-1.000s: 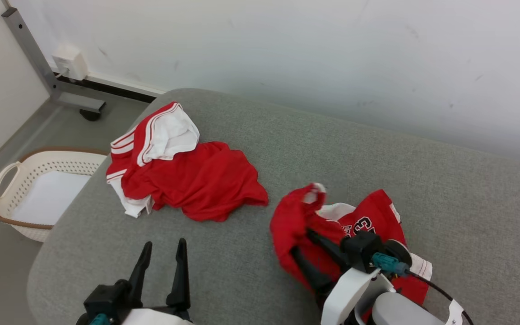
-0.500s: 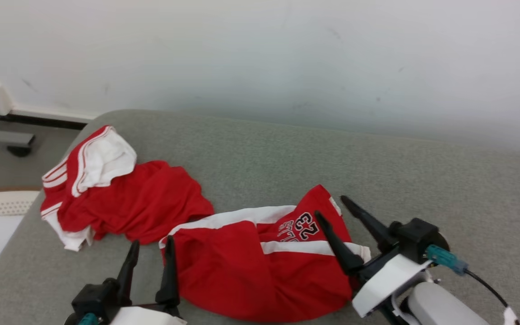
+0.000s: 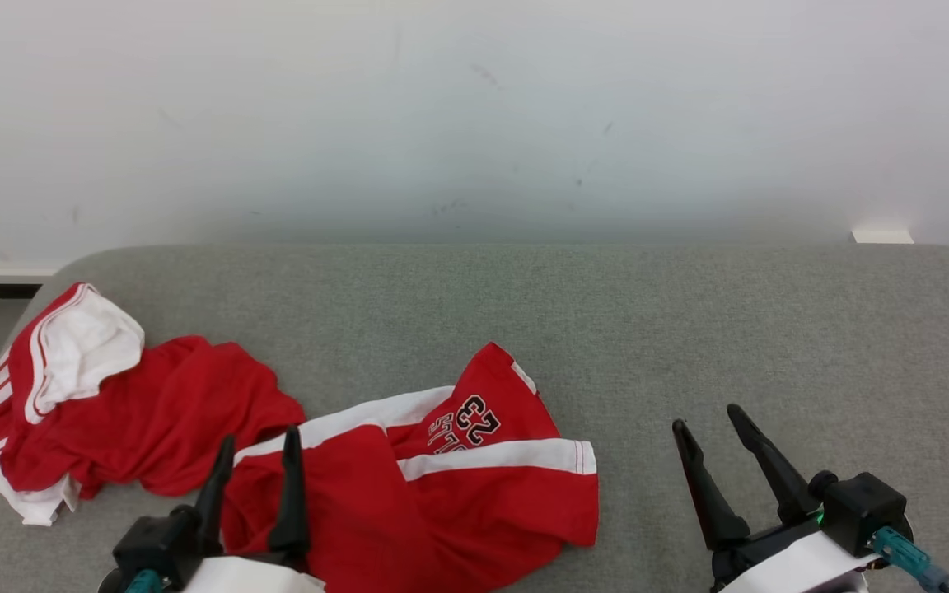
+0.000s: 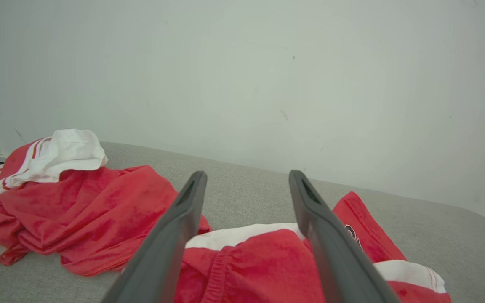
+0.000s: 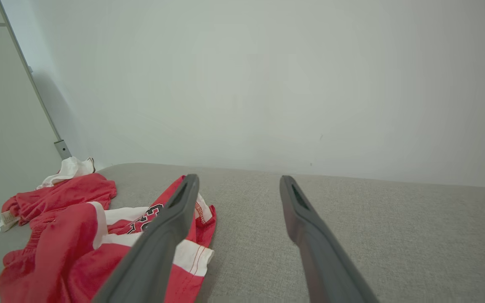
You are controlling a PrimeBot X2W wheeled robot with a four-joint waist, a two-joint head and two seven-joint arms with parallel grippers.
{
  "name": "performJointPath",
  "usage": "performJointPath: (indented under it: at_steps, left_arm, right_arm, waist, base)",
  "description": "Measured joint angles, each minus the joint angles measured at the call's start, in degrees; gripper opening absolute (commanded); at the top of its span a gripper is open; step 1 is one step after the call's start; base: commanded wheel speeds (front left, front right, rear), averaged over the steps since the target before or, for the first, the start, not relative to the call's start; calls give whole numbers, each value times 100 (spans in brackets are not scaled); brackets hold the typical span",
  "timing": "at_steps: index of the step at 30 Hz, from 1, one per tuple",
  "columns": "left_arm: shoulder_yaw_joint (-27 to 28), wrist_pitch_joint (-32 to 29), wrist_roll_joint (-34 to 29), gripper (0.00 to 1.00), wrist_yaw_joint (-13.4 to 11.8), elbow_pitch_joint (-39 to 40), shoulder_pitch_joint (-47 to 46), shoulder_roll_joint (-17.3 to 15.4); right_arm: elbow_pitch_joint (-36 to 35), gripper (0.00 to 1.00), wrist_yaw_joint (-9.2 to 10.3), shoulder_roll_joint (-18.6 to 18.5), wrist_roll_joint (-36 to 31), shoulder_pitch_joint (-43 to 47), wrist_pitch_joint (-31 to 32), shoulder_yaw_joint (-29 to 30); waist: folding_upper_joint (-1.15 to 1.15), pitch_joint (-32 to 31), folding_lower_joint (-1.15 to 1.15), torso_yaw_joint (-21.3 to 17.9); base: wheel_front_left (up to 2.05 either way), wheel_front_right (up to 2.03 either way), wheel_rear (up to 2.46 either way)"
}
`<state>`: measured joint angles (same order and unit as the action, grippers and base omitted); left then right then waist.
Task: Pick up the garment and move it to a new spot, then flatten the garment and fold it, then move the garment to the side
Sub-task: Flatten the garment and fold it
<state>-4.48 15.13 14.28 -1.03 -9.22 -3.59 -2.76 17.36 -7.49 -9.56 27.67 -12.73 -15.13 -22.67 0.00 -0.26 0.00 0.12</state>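
Lying crumpled on the grey cushion (image 3: 730, 329), red shorts (image 3: 474, 502).

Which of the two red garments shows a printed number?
The white-striped garment nearer the middle, with black numerals by its stripe; the crumpled garment at the far left shows none.

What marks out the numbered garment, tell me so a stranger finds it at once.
On the grey cushion by the white wall lie two red garments. The numbered garment is the flatter one, just ahead of the left gripper. Unlike the crumpled heap to its left, it bears black numerals and broad white bands.
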Motion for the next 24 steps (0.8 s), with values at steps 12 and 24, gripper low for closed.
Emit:
performJointPath:
  at_steps: [12,24]
  left_arm:
    - [-149,0,99,100,-3,-27,-192,-1]
    - [-142,0,154,100,-45,-31,-243,-1]
  right_arm:
    - [960,100,-1,-127,969,-737,1267,-855]
    - [1623,21,0,-294,2305,-1100,2130,-1350]
  waist:
    - [0,233,0,457]
    - [0,470,0,1142]
  base:
    - [0,0,0]
    - [0,0,0]
